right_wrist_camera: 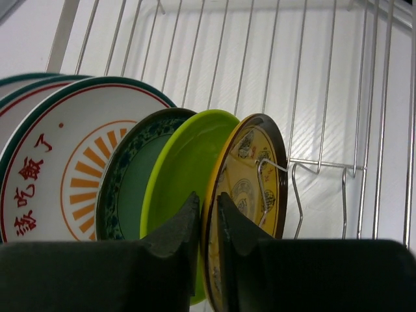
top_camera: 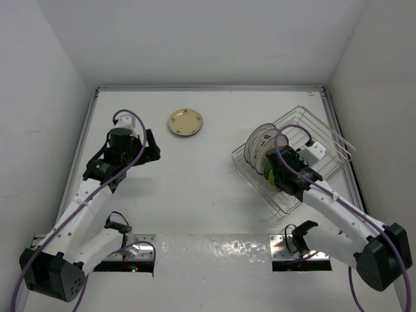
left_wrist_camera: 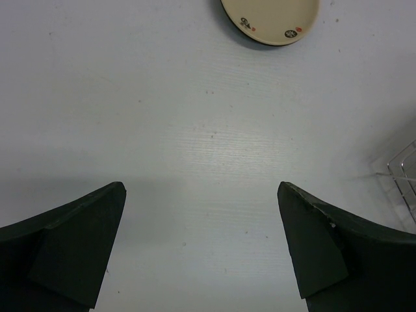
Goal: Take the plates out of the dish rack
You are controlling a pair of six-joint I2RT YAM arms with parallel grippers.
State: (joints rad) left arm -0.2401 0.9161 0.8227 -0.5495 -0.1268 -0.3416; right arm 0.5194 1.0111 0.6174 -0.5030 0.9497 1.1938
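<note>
Right wrist view alone shows me right hand (right_wrist_camera: 207, 201) pinching yellow plate (right_wrist_camera: 250, 169) in rack (right_wrist_camera: 64, 32); left wrist view shows left hand (left_wrist_camera: 200, 188) open.

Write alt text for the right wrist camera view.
The right gripper pinches the rim of a yellow patterned plate standing on edge in the dish rack. To its left stand a lime-green plate, a dark green plate and a white sunburst plate.

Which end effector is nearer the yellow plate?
Right. The right end effector straddles the yellow plate's rim in the dish rack; the left end effector hangs over the table, far away.
</note>
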